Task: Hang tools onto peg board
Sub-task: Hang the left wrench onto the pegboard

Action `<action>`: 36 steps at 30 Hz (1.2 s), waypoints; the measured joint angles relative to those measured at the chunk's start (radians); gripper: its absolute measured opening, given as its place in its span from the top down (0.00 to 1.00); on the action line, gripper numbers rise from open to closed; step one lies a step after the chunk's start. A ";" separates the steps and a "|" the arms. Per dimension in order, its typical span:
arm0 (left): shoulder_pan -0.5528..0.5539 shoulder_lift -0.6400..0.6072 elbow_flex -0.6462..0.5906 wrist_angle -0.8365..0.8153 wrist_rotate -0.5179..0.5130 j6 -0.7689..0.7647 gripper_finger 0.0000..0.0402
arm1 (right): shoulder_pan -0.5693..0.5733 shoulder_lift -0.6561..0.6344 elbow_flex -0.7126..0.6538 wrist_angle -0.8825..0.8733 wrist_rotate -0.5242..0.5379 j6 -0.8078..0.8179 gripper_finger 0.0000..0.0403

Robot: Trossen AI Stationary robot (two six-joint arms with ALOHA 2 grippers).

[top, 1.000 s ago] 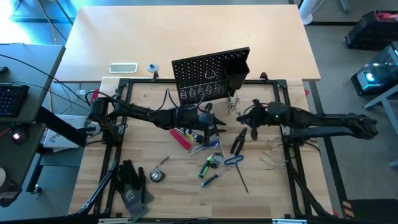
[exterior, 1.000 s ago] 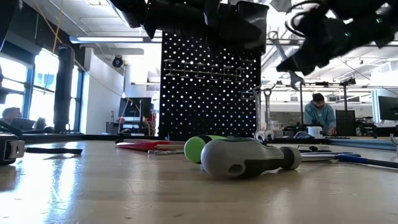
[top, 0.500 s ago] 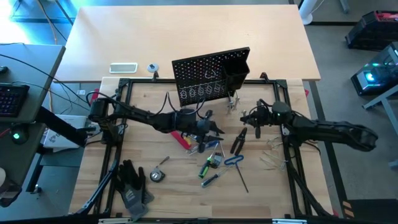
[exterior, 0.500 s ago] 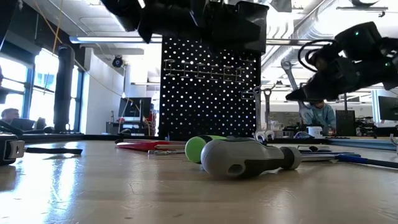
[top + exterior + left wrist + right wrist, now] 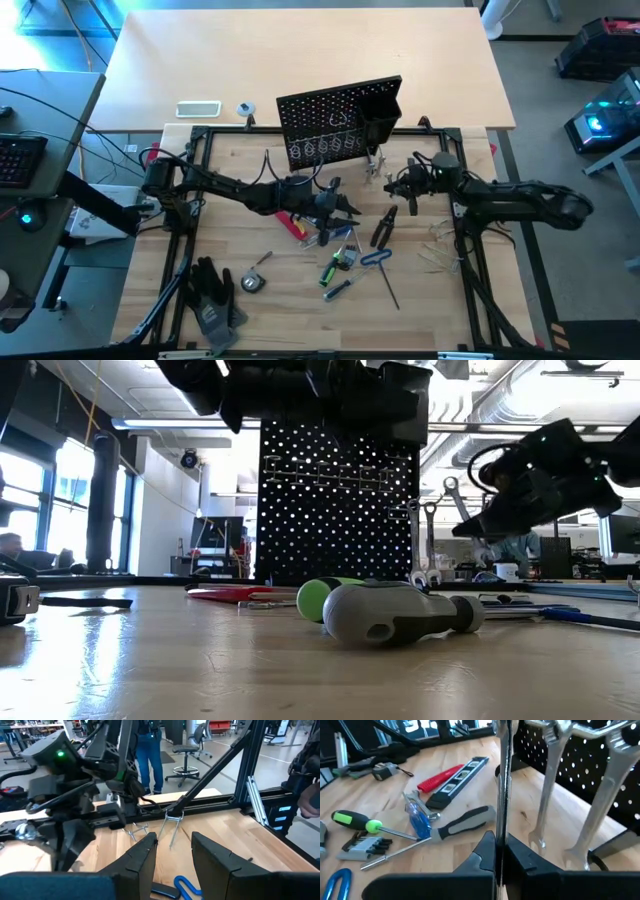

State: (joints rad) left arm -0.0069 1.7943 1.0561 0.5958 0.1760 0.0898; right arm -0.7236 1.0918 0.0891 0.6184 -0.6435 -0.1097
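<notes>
Right gripper [image 5: 500, 851] clenched on a wrench [image 5: 503, 775], just right of the peg board [image 5: 335, 120]. Keep upright, ease toward the hung wrenches [image 5: 575, 795]. Left gripper [image 5: 172, 855] released, waiting above tools [image 5: 340, 255].

overhead, tabletop-level, two wrist views

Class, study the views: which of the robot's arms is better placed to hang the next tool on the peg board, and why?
The right. Its gripper is already shut on a wrench beside the peg board, near two hung wrenches. The left gripper is open over the tool pile.
</notes>
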 joint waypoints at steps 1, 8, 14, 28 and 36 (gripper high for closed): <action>-0.002 0.000 0.000 -0.004 0.000 0.000 0.71 | -0.010 0.027 0.007 0.011 -0.020 -0.003 1.00; -0.007 0.000 0.000 -0.020 -0.002 0.008 0.71 | -0.047 0.157 0.050 0.049 -0.076 -0.023 1.00; -0.007 0.001 0.000 -0.031 -0.005 0.008 0.71 | -0.071 0.205 0.062 0.105 -0.111 -0.026 1.00; -0.007 0.001 0.000 -0.025 -0.005 0.019 0.71 | -0.133 0.279 0.062 0.089 -0.155 -0.055 1.00; -0.007 0.001 0.000 -0.024 -0.005 0.016 0.71 | -0.132 0.356 0.106 0.120 -0.177 -0.060 1.00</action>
State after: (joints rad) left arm -0.0140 1.7950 1.0565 0.5714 0.1707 0.1062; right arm -0.8554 1.4481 0.1948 0.7383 -0.8200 -0.1696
